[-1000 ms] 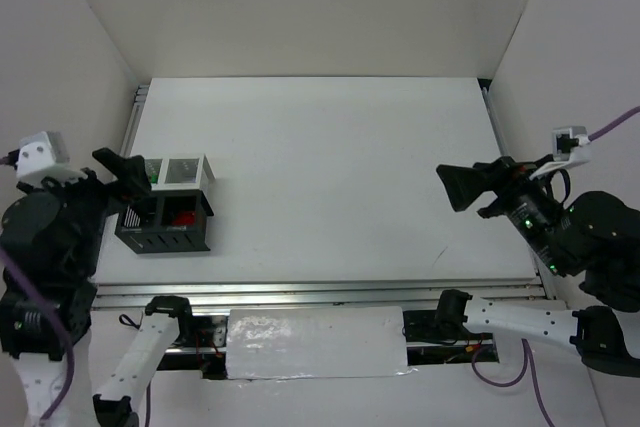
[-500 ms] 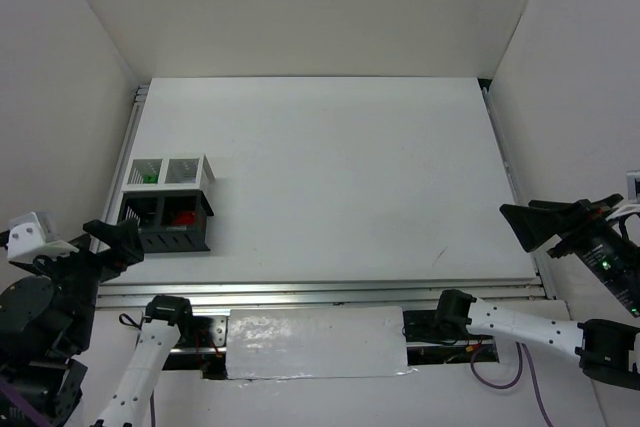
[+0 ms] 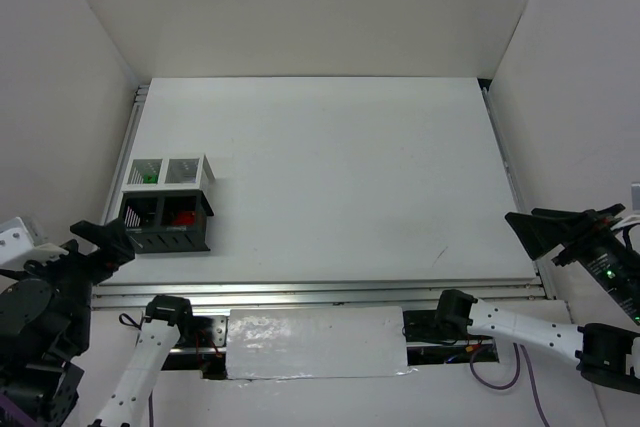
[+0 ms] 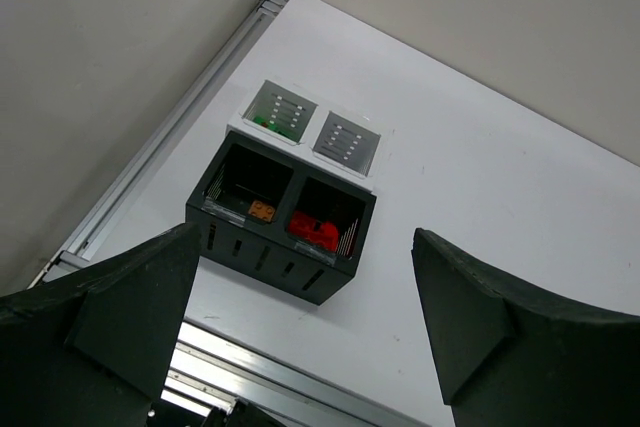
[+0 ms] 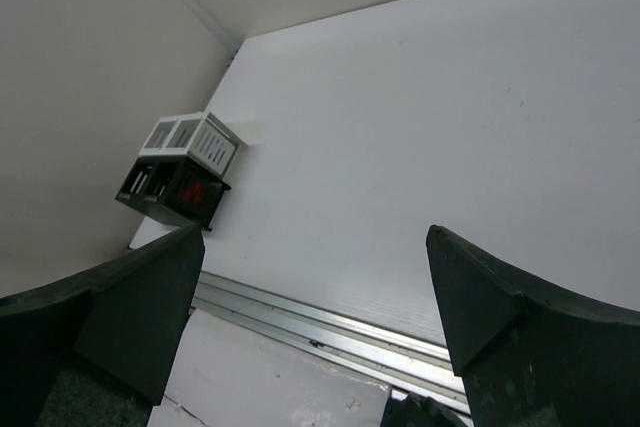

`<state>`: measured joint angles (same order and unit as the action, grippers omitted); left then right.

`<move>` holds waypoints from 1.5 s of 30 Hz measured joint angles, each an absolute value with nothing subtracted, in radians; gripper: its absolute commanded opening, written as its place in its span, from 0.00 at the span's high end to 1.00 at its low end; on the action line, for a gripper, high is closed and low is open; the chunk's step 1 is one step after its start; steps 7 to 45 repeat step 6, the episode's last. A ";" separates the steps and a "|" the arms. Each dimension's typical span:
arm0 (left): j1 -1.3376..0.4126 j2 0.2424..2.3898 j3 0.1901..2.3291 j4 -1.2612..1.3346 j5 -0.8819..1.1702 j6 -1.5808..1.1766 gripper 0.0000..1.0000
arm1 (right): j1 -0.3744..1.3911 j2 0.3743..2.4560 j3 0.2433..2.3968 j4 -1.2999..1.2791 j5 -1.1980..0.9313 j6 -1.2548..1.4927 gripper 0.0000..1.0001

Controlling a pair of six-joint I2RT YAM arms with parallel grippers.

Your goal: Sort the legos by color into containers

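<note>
Overhead and wrist views of the sorting bench [image 3: 330, 157] at a late stage of the task. The containers [image 3: 167, 205], two white bins behind two black ones, stand as one cluster close to the left edge of the bench, toward its near-left corner. Three of the legos [image 4: 318, 232] show in the left wrist view. A green brick [image 4: 262, 124] lies in the far-left white bin [image 4: 283, 107], an orange-brown brick [image 4: 262, 211] in the near-left black bin [image 4: 238, 247], and a red brick [image 4: 310, 228] in the near-right black bin [image 4: 322, 280]. The contents of the far-right white bin [image 4: 347, 140] cannot be made out, and no lavender piece is discernible in any view. No brick lies loose on the visible bench surface. The left claw [image 3: 103, 237] hangs just off the near-left corner, near the containers. The right claw [image 3: 530, 225] hangs off the right edge by the near-right corner, well apart from them. Both claws stand with jaws fully parted and grip nothing. Judged from this layout, the sort appears finished or all but finished: each colour seen occupies its own bin, and only the lavender brick's placement is unconfirmed.
</note>
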<state>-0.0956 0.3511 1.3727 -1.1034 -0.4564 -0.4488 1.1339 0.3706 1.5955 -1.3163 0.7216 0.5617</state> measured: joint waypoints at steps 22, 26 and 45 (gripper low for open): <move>-0.096 0.351 1.372 -1.103 -0.467 -0.448 0.01 | 1.132 0.371 1.593 -1.316 0.722 0.562 0.01; -0.096 0.351 1.372 -1.103 -0.467 -0.448 0.01 | 1.132 0.371 1.593 -1.316 0.722 0.562 0.01; -0.096 0.351 1.372 -1.103 -0.467 -0.448 0.01 | 1.132 0.371 1.593 -1.316 0.722 0.562 0.01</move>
